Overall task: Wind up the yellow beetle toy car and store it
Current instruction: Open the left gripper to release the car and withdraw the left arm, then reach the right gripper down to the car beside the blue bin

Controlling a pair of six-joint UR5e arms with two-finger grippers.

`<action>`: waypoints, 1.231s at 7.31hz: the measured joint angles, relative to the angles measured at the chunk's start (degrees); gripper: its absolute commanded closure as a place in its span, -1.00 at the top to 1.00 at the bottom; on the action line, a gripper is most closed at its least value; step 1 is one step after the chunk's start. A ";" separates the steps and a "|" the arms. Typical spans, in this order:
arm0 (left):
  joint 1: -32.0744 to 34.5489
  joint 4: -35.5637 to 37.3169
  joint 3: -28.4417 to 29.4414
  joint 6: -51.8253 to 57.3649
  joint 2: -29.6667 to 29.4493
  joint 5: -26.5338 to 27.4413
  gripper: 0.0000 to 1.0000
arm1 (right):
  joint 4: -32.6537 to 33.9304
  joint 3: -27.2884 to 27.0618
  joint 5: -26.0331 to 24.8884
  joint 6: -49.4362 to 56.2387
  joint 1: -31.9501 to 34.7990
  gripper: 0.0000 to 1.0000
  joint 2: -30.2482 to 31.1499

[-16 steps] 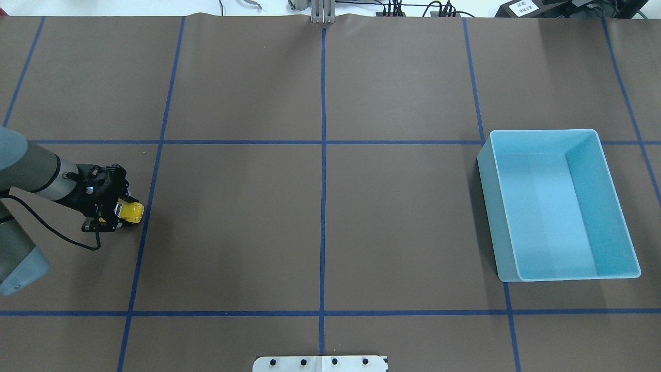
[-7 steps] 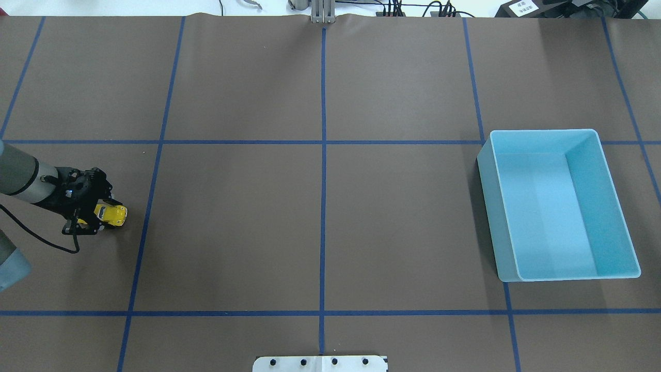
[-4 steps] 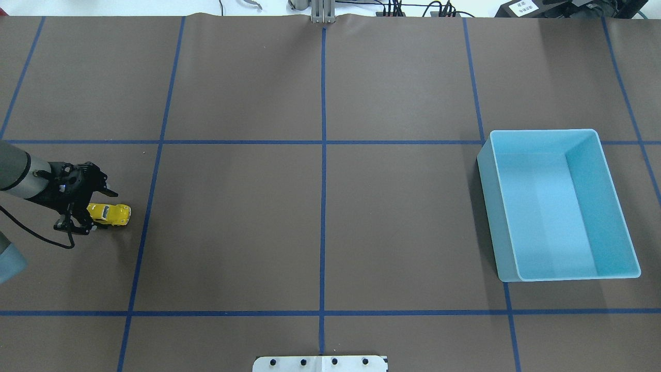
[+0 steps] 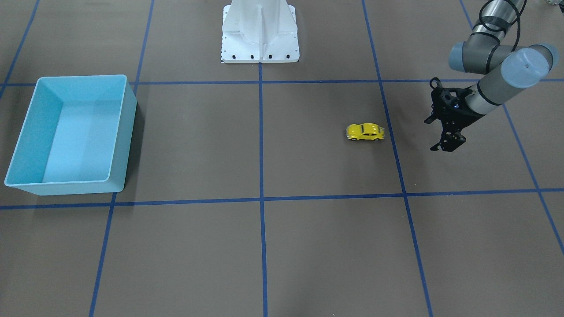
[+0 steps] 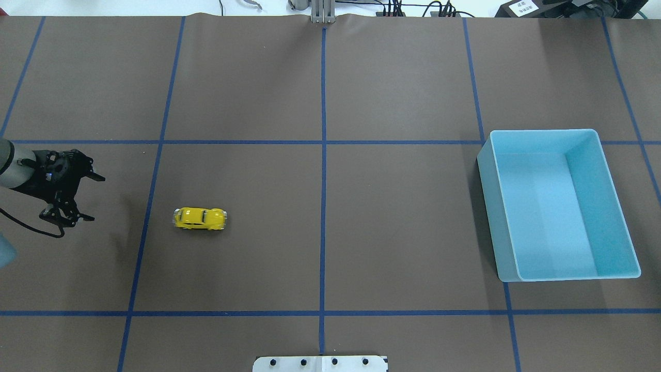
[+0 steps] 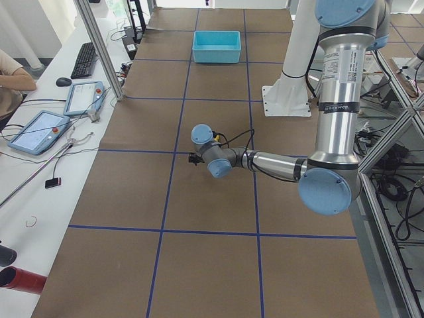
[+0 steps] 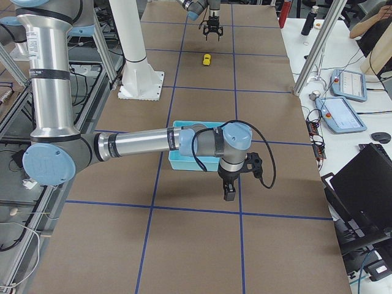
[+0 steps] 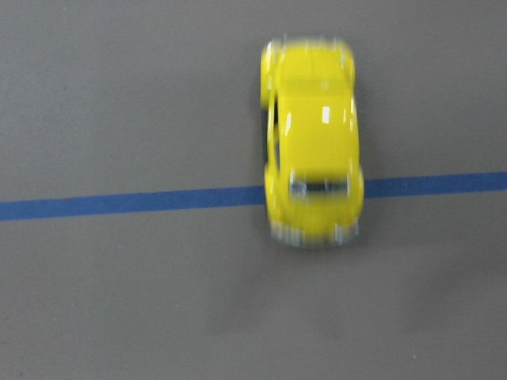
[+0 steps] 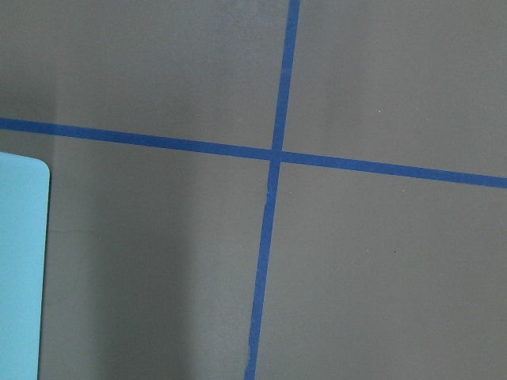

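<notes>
Beyond left pincer point(image 5: 98, 199) (jaws spread), yellow beetle toy car point(image 5: 200, 218), well apart

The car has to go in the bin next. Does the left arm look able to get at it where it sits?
Probably yes: the yellow beetle toy car stands on the table, apart from the open left gripper, nothing between them.

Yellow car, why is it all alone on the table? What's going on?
The robot's left hand just let go of the yellow beetle toy car and now hangs open. The car has rolled away over a blue line, heading toward the blue bin on the far side. The right hand waits near the bin.
</notes>
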State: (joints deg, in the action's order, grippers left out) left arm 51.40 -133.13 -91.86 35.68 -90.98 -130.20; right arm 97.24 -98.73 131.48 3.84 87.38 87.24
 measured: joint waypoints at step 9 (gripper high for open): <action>28.96 30.38 -0.24 -24.08 2.60 -1.74 1.00 | -0.05 -15.30 -1.87 -5.57 -29.39 1.00 -17.59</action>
State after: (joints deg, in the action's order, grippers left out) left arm 80.36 -102.76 -92.10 11.60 -88.38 -131.94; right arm 97.19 -114.04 129.61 -1.72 57.99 69.65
